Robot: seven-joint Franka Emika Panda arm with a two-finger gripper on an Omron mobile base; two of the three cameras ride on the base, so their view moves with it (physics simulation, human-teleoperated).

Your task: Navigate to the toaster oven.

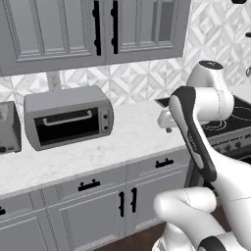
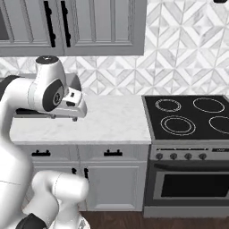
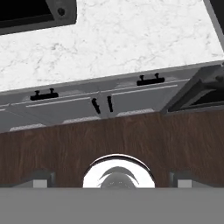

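Observation:
The toaster oven [image 1: 68, 122] is a grey box with a dark glass door, a silver bar handle and small knobs on its right side. It stands on the white marble counter [image 1: 132, 137], left of my arm. One lower corner of the toaster oven [image 3: 39, 13] with a knob shows at the hand view's top left. My arm hides most of the toaster oven [image 2: 75, 83] in the right base view. My gripper [image 3: 112, 180] hangs over the wooden floor before the cabinets, open and holding nothing. The hand [image 2: 74, 107] sits well above the counter's height.
A smaller slot toaster [image 1: 9, 128] stands left of the toaster oven. A black cooktop [image 2: 188, 116] with an oven below lies to the right. Grey upper cabinets [image 1: 93, 29] hang overhead, and drawers and doors [image 2: 112, 154] run under the counter.

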